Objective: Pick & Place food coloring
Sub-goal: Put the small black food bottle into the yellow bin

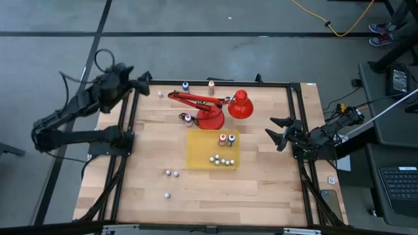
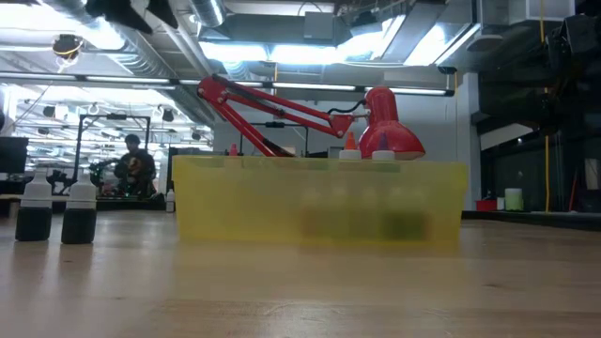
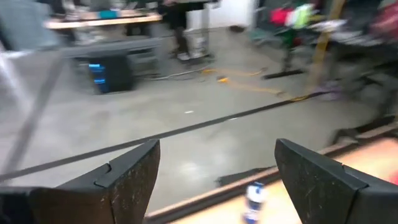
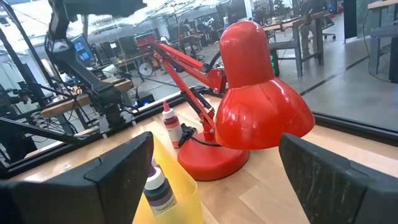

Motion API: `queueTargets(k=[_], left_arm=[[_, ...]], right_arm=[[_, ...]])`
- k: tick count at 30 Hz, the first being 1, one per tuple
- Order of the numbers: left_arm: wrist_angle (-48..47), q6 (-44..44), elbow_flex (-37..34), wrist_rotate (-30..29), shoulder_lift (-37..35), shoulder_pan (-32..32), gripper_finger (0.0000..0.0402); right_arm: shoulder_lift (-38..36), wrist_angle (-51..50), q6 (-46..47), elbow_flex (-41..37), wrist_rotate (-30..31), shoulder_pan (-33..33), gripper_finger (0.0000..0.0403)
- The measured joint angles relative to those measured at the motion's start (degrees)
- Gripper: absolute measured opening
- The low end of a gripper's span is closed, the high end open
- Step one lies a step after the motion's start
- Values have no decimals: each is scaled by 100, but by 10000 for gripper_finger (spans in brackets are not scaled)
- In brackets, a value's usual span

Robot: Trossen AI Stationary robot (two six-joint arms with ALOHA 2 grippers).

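- The left gripper (image 1: 145, 82) hovers above the table's far-left corner, jaws spread and holding nothing; the left wrist view shows a small blue-labelled bottle (image 3: 254, 200) just beyond the fingers, near the table edge.
- The right gripper (image 1: 277, 130) waits at the table's right edge, jaws also spread and empty, facing the red desk lamp (image 1: 219, 108).
- The food coloring is scattered: 2 bottles (image 1: 226, 139) stand upright in the yellow tray (image 1: 198, 156) with a cluster of small pale ones (image 1: 222, 160) lying near its front wall; 1 (image 1: 185, 85) with a blue top and 1 (image 1: 211, 84) with an orange top sit at the far edge; 1 (image 1: 188, 119) stands beside the lamp base; a small pale bottle (image 1: 160, 94) sits close to the left gripper; 3 more (image 1: 170, 173) are on bare wood to the front-left of the tray.
- The step in hand looks like the left arm's reach for a far-edge bottle, probably the nearest one.
- To do it well, the arm should descend straight over the bottle with the fingers straddling its body, not the cap, since such a tiny bottle tips easily.
- It should close gently, lift clear, and then carry the bottle high enough to pass over the lamp's arm on the way to the tray.
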Motion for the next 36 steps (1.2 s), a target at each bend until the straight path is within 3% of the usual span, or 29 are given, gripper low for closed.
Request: queueTargets(k=[7,11,19,25,36], left_arm=[[-1266,142,1371,-926,1209,475,313],[-2073,149,1960,-972,1868,912,313],[-2847,-561,2238,555,2957,2086,313],[-2936,-666,2239,699,3688,2658,313],[-2926,-502,2239,2159,4955,3212,313]], right_arm=[[0,0,12,0,1,1,347],[0,0,7,0,1,1,347],[0,0,2,0,1,0,347],[0,0,7,0,1,1,347],[0,0,17,0,1,0,347]])
